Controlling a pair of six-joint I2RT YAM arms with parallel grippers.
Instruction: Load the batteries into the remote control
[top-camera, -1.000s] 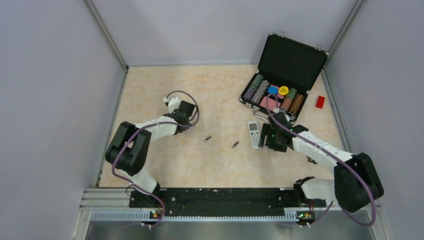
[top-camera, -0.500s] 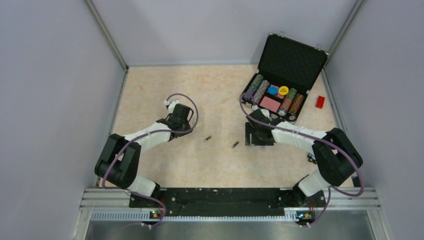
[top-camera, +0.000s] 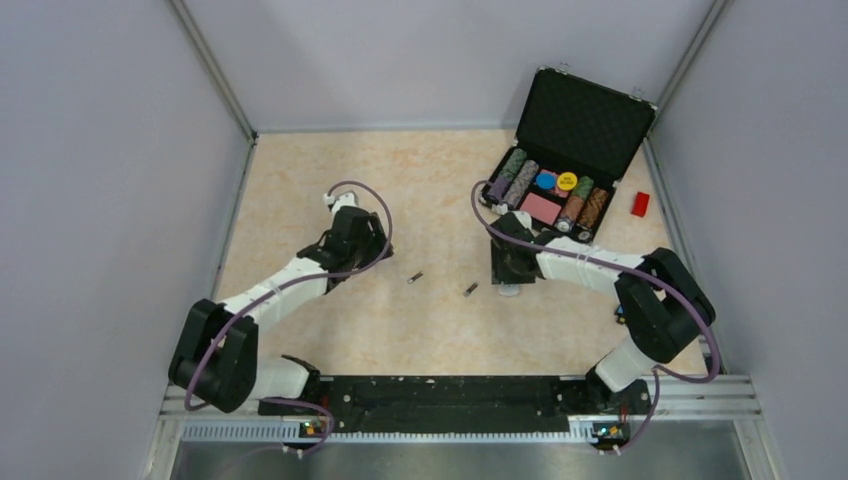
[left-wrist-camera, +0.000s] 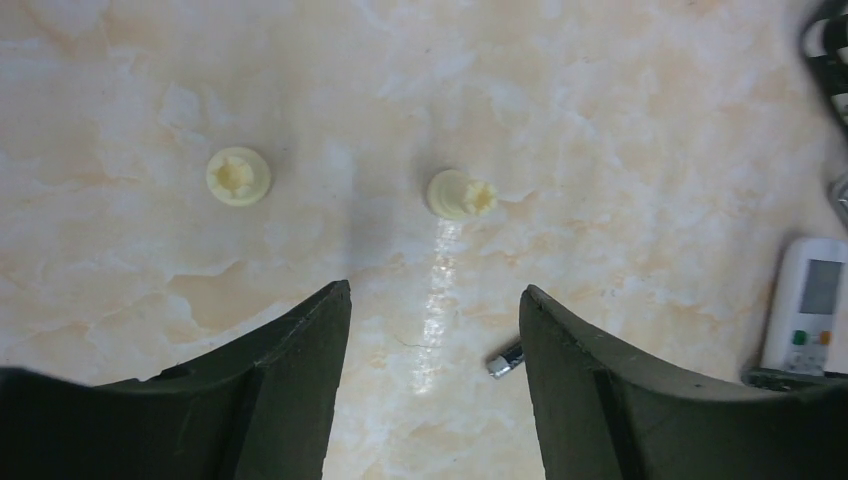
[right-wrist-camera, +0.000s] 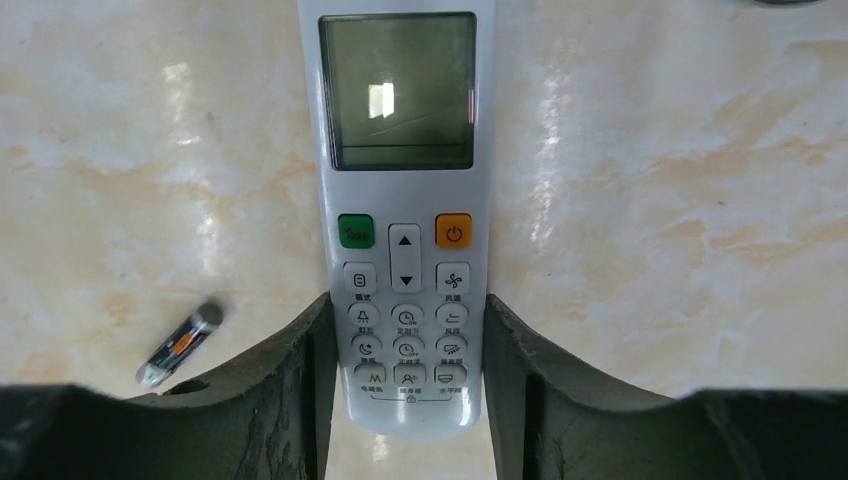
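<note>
The white remote control (right-wrist-camera: 400, 200) lies face up on the marble table, screen away from the wrist. My right gripper (right-wrist-camera: 405, 310) is shut on it, both fingers pressed against its lower sides. In the top view the right gripper (top-camera: 510, 265) covers nearly all of the remote. One battery (right-wrist-camera: 180, 345) lies just left of that gripper, seen from above as the battery (top-camera: 470, 289). The other battery (top-camera: 415, 278) lies further left. My left gripper (left-wrist-camera: 435, 300) hangs open above the table, empty, with that battery (left-wrist-camera: 507, 360) beside its right finger. From above, the left gripper (top-camera: 362, 243) is up-left of it.
Two cream pegs (left-wrist-camera: 238, 176) (left-wrist-camera: 461, 194) stand ahead of the left gripper. An open black case of poker chips (top-camera: 560, 160) sits at the back right, just behind the right gripper. A red block (top-camera: 640, 203) lies beside it. Grey walls close in three sides.
The right gripper swung left over the remote and closed on its sides. The left arm reached further out and its jaws opened.
</note>
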